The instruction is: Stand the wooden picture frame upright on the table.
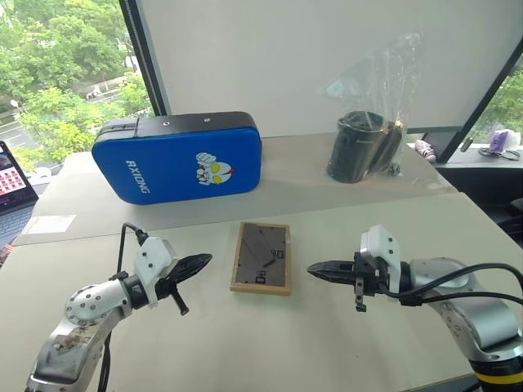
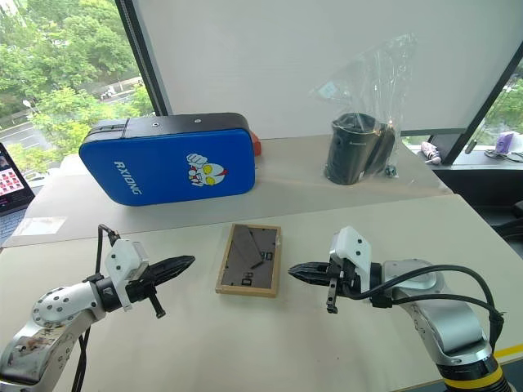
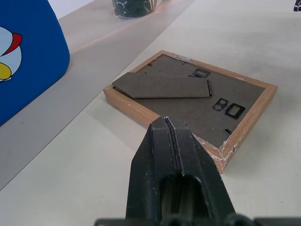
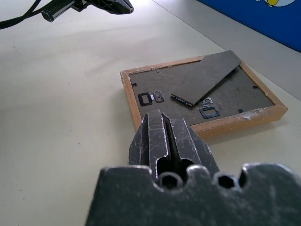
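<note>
Picture frame: the wooden picture frame (image 1: 261,258) lies flat on the counter (image 1: 270,343), face down, its dark back panel up and its fold-out stand lying against the back.
Frame's place: near the middle of the counter, between the two grippers and touched by neither.
Left gripper: the left gripper (image 1: 200,261) hovers just above the counter on the frame's left side, tips pointing toward the frame; a short gap lies between tips and wood.
Left jaws: pressed together, holding nothing.
Right gripper: the right gripper (image 1: 317,268) hovers at the frame's right side, tips pointing toward the frame's right edge, near it but apart.
Right jaws: pressed together, empty.
Blue case: a blue padded case (image 1: 178,157) stands on its long edge behind the frame, well apart from it.
Black cup: a black cup in a clear plastic bag (image 1: 359,145) stands at the far right of the counter, by the wall.
</note>
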Motion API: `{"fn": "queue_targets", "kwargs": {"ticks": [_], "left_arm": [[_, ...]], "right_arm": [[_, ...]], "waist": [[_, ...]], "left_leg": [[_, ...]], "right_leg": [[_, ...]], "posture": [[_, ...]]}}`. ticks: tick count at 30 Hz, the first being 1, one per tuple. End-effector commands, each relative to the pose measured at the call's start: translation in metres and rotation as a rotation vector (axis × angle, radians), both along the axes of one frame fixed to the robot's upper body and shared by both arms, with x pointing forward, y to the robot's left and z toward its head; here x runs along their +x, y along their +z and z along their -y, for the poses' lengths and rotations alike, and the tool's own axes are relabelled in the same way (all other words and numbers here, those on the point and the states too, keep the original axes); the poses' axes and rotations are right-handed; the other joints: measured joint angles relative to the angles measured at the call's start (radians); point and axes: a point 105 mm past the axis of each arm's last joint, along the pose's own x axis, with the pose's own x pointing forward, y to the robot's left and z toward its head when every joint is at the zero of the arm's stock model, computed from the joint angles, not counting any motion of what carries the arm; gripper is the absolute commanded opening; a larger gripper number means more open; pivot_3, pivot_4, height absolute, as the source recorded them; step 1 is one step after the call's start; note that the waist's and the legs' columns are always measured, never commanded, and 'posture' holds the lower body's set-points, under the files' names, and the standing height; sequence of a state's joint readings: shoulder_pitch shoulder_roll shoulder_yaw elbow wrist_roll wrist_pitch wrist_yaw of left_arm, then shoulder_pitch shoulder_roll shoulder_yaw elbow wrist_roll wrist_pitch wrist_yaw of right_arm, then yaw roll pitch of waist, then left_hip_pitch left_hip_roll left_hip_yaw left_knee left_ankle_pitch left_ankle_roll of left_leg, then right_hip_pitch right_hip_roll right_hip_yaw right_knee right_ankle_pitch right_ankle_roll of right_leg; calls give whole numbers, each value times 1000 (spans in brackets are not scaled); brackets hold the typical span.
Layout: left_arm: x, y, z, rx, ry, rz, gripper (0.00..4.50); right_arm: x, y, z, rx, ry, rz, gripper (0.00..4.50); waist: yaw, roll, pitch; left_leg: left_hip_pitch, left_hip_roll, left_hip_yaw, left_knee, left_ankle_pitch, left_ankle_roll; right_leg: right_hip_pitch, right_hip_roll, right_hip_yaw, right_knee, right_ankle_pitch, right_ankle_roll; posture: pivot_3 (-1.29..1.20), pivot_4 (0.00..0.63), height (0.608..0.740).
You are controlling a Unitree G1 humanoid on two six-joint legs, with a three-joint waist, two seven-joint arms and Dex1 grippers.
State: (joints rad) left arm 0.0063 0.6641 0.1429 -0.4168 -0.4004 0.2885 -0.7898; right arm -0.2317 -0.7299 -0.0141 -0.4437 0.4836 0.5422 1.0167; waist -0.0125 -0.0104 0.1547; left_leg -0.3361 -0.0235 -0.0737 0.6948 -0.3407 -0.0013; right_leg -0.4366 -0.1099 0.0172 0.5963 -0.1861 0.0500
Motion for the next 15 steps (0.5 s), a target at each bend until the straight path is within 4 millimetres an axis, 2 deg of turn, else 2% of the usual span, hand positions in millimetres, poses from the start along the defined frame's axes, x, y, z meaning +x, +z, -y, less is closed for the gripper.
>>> {"fn": "queue_targets", "kwargs": {"ticks": [1, 4, 6, 11, 15], "left_arm": [[5, -1, -3, 45, 14, 28, 0], [20, -37, -8, 232, 26, 15, 0], [27, -47, -5, 265, 18, 1, 0], [55, -62, 28, 350, -29, 65, 0], [61, -64, 45, 392, -71, 100, 0]], "right_arm": [[11, -7, 4, -75, -65, 26, 63], [38, -47, 22, -271, -249, -15, 63], [49, -57, 23, -317, -299, -2, 63], [73, -56, -2, -349, -379, 59, 63], [83, -53, -29, -368, -372, 105, 63]], "waist": [[0, 0, 0], [1, 0, 0], [1, 0, 0], [-1, -1, 0], [-5, -1, 0]], "left_leg": [[0, 0, 0, 0, 0, 0], [1, 0, 1, 0, 0, -1], [2, -1, 1, 0, 1, -2], [0, -1, 0, 1, 6, -10], [-1, -1, 0, 1, 6, -10]], "right_leg": [[0, 0, 0, 0, 0, 0], [1, 0, 0, 0, 0, 0], [3, 0, 0, 0, 0, 0], [0, 0, 0, 1, 2, -1], [-1, 0, 0, 8, 2, 0]], "posture": [[0, 150, 740], [0, 150, 740], [0, 150, 740], [0, 150, 740], [0, 150, 740]]}}
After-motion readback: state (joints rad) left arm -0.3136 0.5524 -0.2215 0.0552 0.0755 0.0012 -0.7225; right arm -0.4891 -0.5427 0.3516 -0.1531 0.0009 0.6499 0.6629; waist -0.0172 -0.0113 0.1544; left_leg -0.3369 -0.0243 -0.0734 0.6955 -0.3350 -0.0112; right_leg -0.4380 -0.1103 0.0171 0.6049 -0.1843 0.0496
